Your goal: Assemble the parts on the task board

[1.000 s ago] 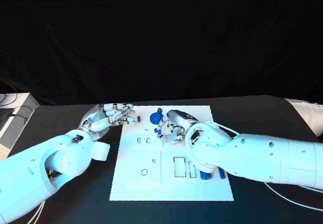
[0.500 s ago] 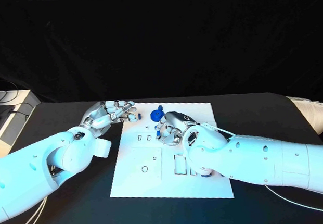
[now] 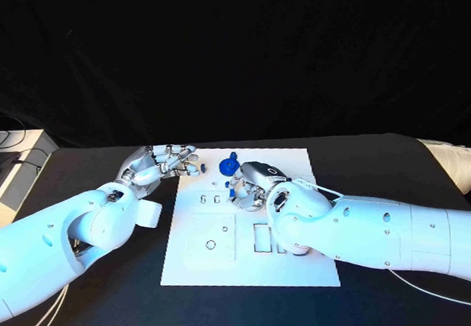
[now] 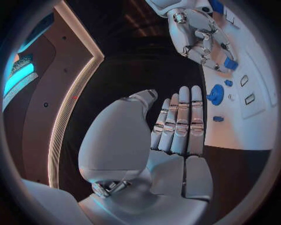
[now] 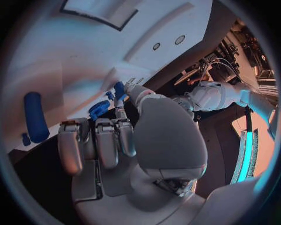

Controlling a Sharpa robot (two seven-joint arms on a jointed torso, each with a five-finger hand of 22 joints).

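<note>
Task board (image 3: 215, 256), a white plate, lies mid-table in the centre of the head view, with the right hand (image 3: 254, 183) over its upper middle, pinching a small blue part (image 3: 235, 183) between thumb and fingertip. A round blue knob (image 3: 229, 164) stands just above it, near the board's top edge. The left hand (image 3: 161, 166) hovers over the board's upper left corner, fingers together and holding nothing visible. Further blue parts lie at the board's lower right, partly hidden by the right arm.

From the left wrist, at upper right of the frame, the right hand (image 4: 202, 35) holds the part (image 4: 230, 63) above the knob (image 4: 216, 94); the left hand's fingers (image 4: 181, 122) are flat and empty beside the board.

From the right wrist, a blue cylinder (image 5: 34, 116) lies at mid-left.

Judged from this, one part is being held above the board; the next move calls for careful alignment and a straight press, the knob crowding the spot.
</note>
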